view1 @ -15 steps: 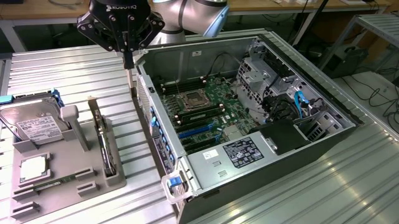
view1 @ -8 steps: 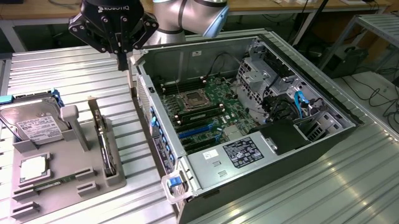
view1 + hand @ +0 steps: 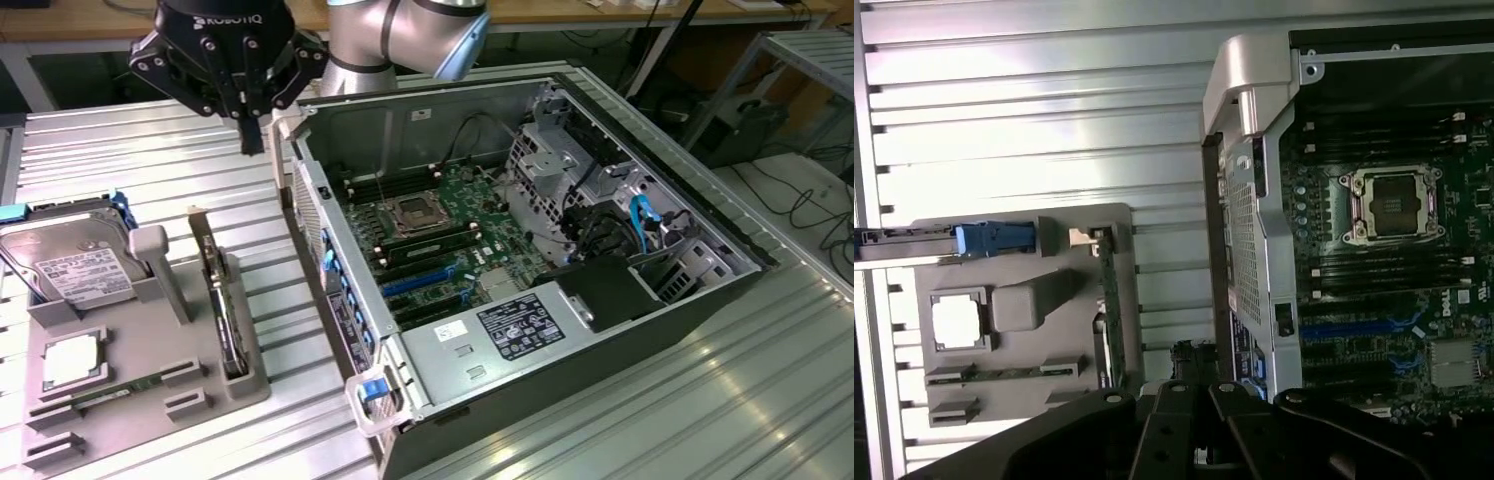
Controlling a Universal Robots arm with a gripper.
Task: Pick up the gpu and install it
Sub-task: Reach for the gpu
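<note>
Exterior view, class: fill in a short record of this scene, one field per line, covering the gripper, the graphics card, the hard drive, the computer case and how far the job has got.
gripper: hangs above the ribbed table, between tray and case, touching nothing
graphics card: stands on edge in a slot of the grey tray
hard drive: on the tray, to the exterior view's left of the card
computer case: open, to the exterior view's right of the tray
progress: card not yet picked up
</note>
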